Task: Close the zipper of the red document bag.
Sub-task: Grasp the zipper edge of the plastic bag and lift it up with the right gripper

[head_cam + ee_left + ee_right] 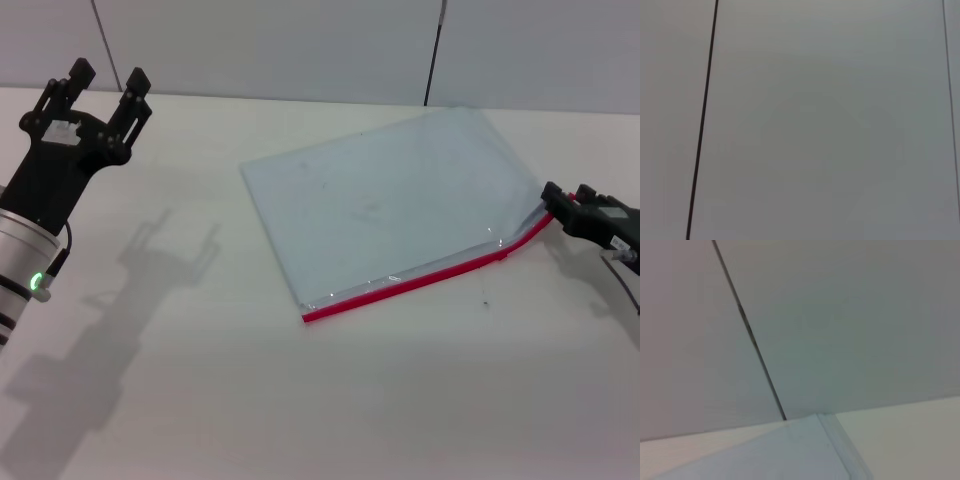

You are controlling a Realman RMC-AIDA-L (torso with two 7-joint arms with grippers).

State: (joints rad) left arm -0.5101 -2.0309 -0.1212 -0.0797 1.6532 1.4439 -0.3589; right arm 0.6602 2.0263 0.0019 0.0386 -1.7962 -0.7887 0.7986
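The red document bag (pixel 385 205) lies flat on the white table, a translucent pale blue-grey pouch. Its zipper (pixel 410 283) is the bright red strip along the near long edge, curving upward at its right end. There my right gripper (pixel 553 203) is open at the zipper's end, and that corner of the bag is slightly raised. A pale corner of the bag (pixel 770 455) shows in the right wrist view. My left gripper (pixel 108 78) hangs open above the table's far left, well away from the bag. The left wrist view shows only wall.
A grey panelled wall (pixel 300 40) rises behind the table, with a dark seam (pixel 436 50) behind the bag. Bare tabletop (pixel 300 410) stretches in front of the bag and to its left.
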